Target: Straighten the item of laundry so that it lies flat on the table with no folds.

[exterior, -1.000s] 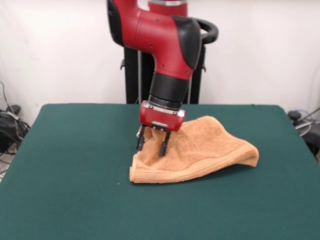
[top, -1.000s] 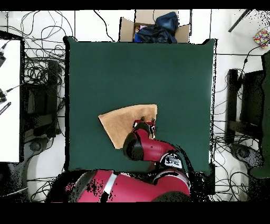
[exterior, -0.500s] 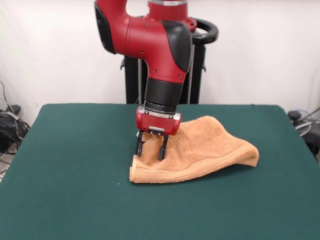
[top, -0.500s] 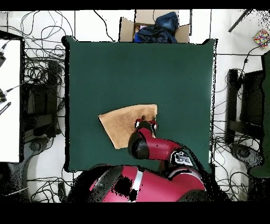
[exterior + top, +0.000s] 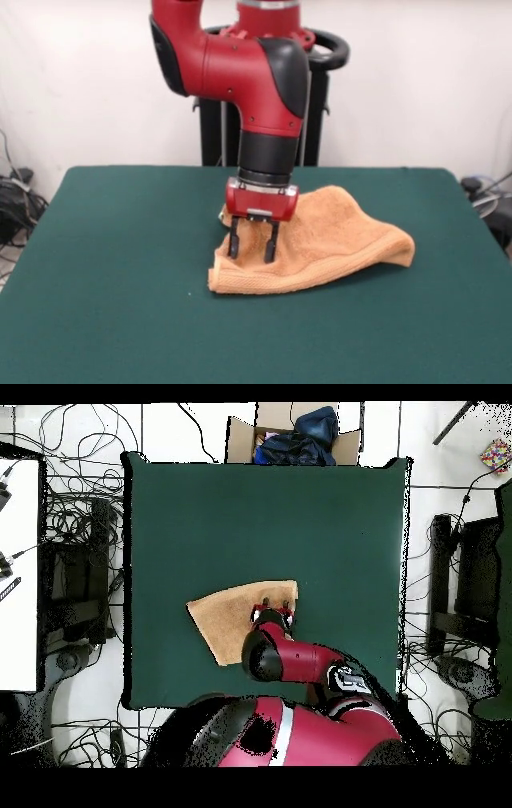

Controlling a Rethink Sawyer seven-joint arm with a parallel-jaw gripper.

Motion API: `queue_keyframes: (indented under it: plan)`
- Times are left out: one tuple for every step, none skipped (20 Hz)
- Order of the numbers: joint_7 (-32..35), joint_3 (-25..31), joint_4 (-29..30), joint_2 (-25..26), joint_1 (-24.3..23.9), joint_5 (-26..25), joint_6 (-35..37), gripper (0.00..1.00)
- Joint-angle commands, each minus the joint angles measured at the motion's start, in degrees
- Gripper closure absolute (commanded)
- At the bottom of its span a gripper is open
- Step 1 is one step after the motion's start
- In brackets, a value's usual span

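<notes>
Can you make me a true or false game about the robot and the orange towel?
1. The towel lies perfectly flat. False: it is folded over and humps up in the middle.
2. The gripper is right over the towel, fingers apart. True.
3. The table has a dark green top. True.
4. The towel hangs off the edge of the table. False: all of it sits on the green top, as the overhead view shows.
5. The robot arm is blue. False: it is red and black.
</notes>
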Motion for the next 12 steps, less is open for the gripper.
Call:
queue_keyframes:
  plan:
    - [8.51, 5.24, -3.37, -1.87, 1.31, 0.0, 1.16, 0.0]
    - [8.54, 5.08, -3.28, -2.02, 1.42, 0.15, 1.22, 0.0]
    - [8.46, 4.92, -3.15, -2.35, 1.44, 0.09, 1.31, 0.0]
    - [8.38, 4.91, -3.11, -2.69, 1.41, 0.04, 1.51, 0.0]
    - [8.29, 5.01, -3.11, -2.92, 1.31, -0.06, 1.74, 0.0]
    - [8.09, 5.07, -3.09, -3.4, 1.23, -0.11, 2.38, 0.0]
    - [7.76, 5.21, -3.22, -3.89, 1.1, -0.23, 3.15, 0.0]
    - [7.37, 5.43, -3.12, -4.61, 0.91, -0.37, 4.42, 0.0]
    - [6.84, 5.35, -2.85, -5.72, 1.11, -0.35, 5.96, 0.0]
    - [6.09, 5.24, -2.88, -6.92, 1.44, -0.28, 7.82, 0.0]
    - [5.45, 5.16, -2.89, -8.35, 1.88, -0.05, 9.65, 0.0]
    - [5.17, 5.16, -2.97, -9.75, 2.31, 0.37, 11.0, 0.0]
